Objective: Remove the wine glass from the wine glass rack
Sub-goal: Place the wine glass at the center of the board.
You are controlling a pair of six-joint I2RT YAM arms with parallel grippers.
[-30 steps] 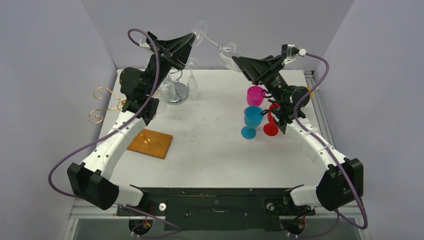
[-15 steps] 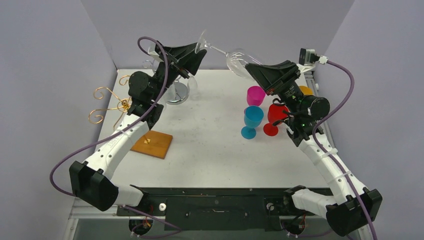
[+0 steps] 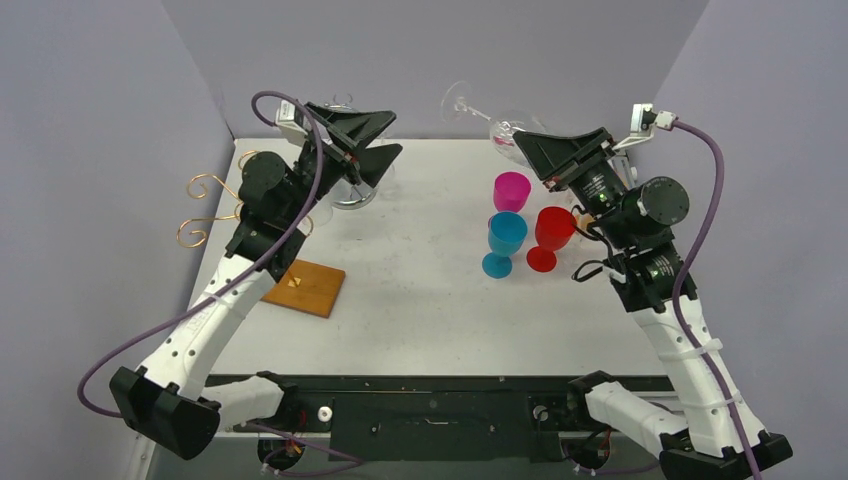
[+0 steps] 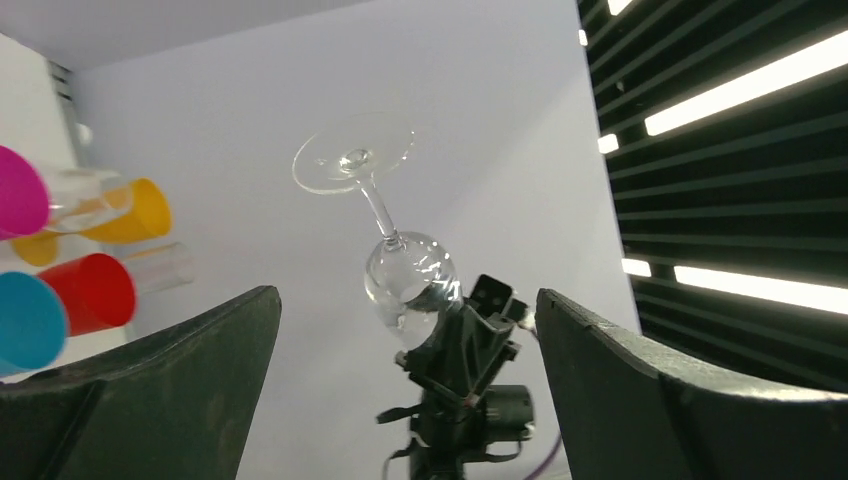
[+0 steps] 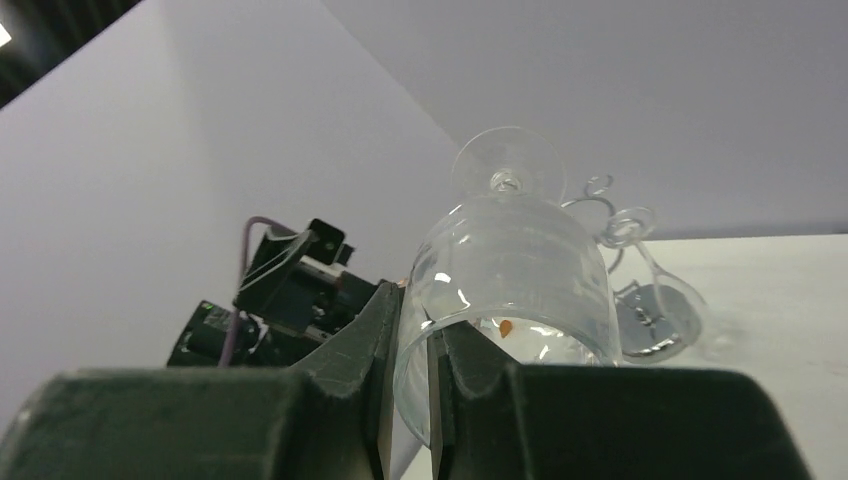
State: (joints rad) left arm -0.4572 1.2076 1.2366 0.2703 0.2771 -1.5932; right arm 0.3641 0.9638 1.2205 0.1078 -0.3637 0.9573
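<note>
A clear wine glass (image 3: 508,128) hangs in the air over the table's back, lying tilted with its foot toward the left. My right gripper (image 3: 522,142) is shut on the rim of its bowl; the right wrist view shows one finger inside the wine glass (image 5: 520,260) and one outside, pinched by the right gripper (image 5: 412,330). My left gripper (image 3: 393,133) stands open to the glass's left, apart from it. In the left wrist view the wine glass (image 4: 405,275) shows between the wide jaws, farther off. The silver wine glass rack (image 3: 350,188) stands at the back left, partly hidden by the left gripper.
Pink (image 3: 512,190), blue (image 3: 503,243) and red (image 3: 548,238) plastic goblets stand under the right arm. A copper wire stand (image 3: 215,210) on a wooden block (image 3: 300,287) sits at the left edge. Grey walls close in at the back and both sides.
My left gripper opened, let go of the glass's foot and moved down. The right gripper closed on the bowl's rim and carried the glass rightward.
</note>
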